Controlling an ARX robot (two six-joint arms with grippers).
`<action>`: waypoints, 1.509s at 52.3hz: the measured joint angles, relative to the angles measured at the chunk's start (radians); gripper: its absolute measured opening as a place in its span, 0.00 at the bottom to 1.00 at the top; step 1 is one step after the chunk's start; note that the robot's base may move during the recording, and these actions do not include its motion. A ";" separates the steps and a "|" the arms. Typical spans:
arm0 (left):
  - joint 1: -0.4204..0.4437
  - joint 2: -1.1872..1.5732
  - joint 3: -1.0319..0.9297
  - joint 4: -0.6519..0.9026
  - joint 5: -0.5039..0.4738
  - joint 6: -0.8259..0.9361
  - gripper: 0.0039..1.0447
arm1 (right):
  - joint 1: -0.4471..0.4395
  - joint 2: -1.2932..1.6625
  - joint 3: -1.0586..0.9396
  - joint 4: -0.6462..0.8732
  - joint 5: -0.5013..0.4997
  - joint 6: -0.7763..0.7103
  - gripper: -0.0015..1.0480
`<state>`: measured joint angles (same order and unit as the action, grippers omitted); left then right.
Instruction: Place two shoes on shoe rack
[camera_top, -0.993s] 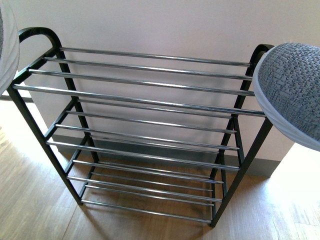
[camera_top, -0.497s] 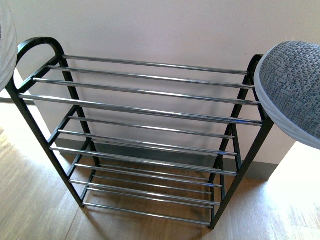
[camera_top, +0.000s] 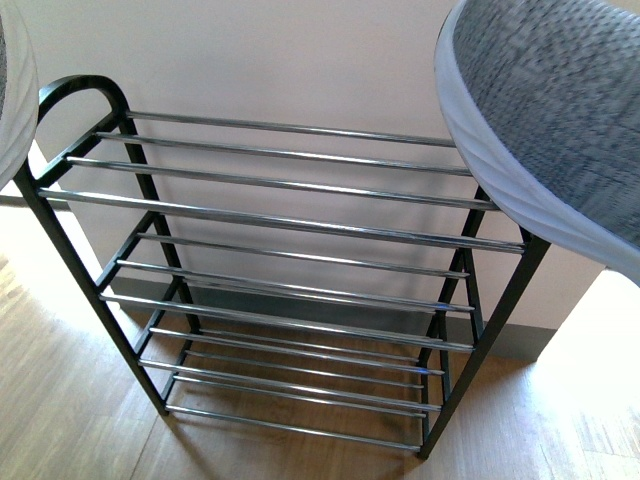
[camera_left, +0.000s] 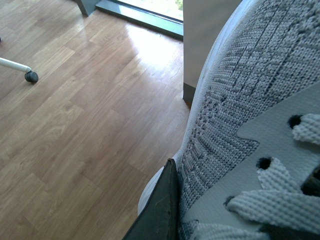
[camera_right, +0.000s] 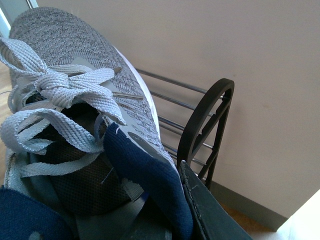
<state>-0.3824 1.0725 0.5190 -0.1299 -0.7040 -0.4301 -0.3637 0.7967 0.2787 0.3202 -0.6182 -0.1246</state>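
Observation:
The shoe rack (camera_top: 290, 225), black-framed with chrome rods, stands against the wall in the overhead view. One grey knit sneaker (camera_top: 545, 110) fills the upper right, its white-soled toe over the right end of the top tier. My right gripper (camera_right: 170, 210) is shut on this sneaker (camera_right: 65, 75) at its navy collar, with one black finger (camera_right: 210, 215) outside it. The other sneaker (camera_top: 12, 95) shows as a sliver at the left edge. My left gripper (camera_left: 172, 210) is shut on that sneaker (camera_left: 250, 115); one dark finger (camera_left: 160, 210) presses on its side.
Wooden floor (camera_left: 75, 130) lies under the left sneaker, with a chair caster (camera_left: 31, 76) and a wall corner (camera_left: 205, 40) nearby. The rack's rounded end loop (camera_right: 207, 120) stands close beside the right sneaker. A pale wall (camera_top: 300, 60) backs the rack.
The right sneaker has risen and swung left, closer to the camera, and now overlaps the rack's top right end. The left sneaker has barely shifted.

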 joint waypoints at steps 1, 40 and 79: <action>0.000 0.000 0.000 0.000 0.000 0.000 0.02 | 0.009 0.023 0.014 0.006 0.014 -0.001 0.02; 0.000 0.000 0.000 0.000 0.000 0.000 0.02 | 0.319 0.496 0.652 -0.206 0.455 0.034 0.02; 0.000 0.000 0.000 0.000 0.000 0.000 0.02 | 0.510 0.807 1.112 -0.961 0.816 0.559 0.02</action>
<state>-0.3824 1.0725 0.5190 -0.1299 -0.7036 -0.4301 0.1467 1.6039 1.3911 -0.6411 0.1974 0.4343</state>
